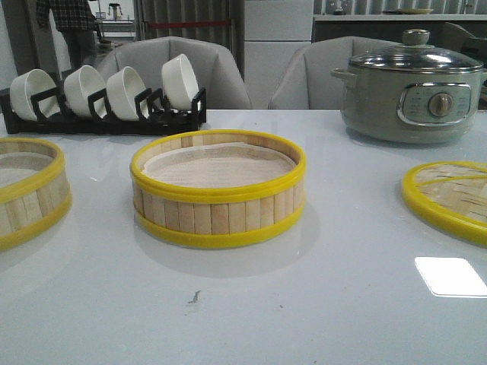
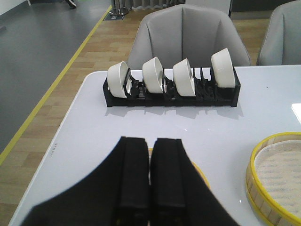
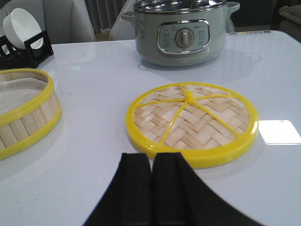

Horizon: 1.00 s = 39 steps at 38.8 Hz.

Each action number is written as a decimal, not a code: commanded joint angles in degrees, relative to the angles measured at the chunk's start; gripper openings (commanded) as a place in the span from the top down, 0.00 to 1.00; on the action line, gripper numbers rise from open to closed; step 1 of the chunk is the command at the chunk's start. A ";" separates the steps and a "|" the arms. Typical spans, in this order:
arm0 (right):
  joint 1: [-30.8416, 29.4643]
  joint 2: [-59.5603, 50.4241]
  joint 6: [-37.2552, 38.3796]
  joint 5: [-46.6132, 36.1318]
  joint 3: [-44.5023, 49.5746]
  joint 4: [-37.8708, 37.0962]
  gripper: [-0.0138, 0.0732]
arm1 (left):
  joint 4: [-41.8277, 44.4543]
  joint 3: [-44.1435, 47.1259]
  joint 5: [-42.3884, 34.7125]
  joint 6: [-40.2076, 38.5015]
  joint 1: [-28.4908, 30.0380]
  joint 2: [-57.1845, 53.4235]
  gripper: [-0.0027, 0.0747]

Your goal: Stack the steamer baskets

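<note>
In the front view we are looking over a glossy pale grey counter [image 1: 304, 304] with two grey chairs [image 1: 183, 68] behind it. We are counting two round steamer baskets of pale bamboo slats with yellow rims: one [image 1: 218, 190] sitting mid-counter with its white liner showing, the other [image 1: 27, 190] cut off at the left edge, well apart. Four white bowls [image 1: 179, 80] are standing in a black rack [image 1: 106, 118]; a grey-green electric pot [image 1: 411, 87] and a flat woven lid [image 1: 449, 199] are lying to the right.

The left wrist view is adding wooden flooring with a yellow line, and the left gripper [image 2: 149, 188], its black fingers pressed together, holding nothing.

The right wrist view is showing the right gripper [image 3: 151, 188] likewise pressed together over the counter, just short of the lid.
</note>
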 commanded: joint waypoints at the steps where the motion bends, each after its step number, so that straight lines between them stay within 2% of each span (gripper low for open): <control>1: -0.32 -1.19 -0.96 -8.74 -0.88 -1.73 0.78 | -0.14 -1.92 -5.11 -0.18 -0.22 -0.30 0.86; 9: -0.31 -1.19 0.35 -18.48 -0.88 -0.84 0.78 | -0.14 -1.92 -3.28 -0.18 -0.22 -0.30 0.86; 14: -0.25 -1.19 1.08 -20.65 -2.50 -0.40 0.78 | -0.14 -1.92 -3.28 -0.18 -0.22 -0.30 0.86; 16: -0.24 -1.19 3.00 -18.34 -5.94 0.66 0.78 | -0.14 -1.92 -3.13 -0.18 -0.22 -0.30 0.86; 20: -0.24 0.98 3.33 -5.78 -16.33 0.80 0.78 | -0.14 -1.92 -2.63 -0.18 -0.22 -0.30 0.86; 25: -0.24 11.18 2.30 6.76 -27.15 -2.60 0.78 | -0.23 -1.92 -2.85 -0.18 -0.22 -0.30 0.86; 33: -0.24 30.19 2.35 10.43 -34.08 -3.40 0.78 | 0.41 -1.92 -3.38 -0.18 -2.53 -0.30 0.86; 39: -0.24 37.07 2.35 9.70 -36.20 -3.40 0.78 | 0.41 -1.92 -3.28 -0.18 -4.92 -0.30 0.86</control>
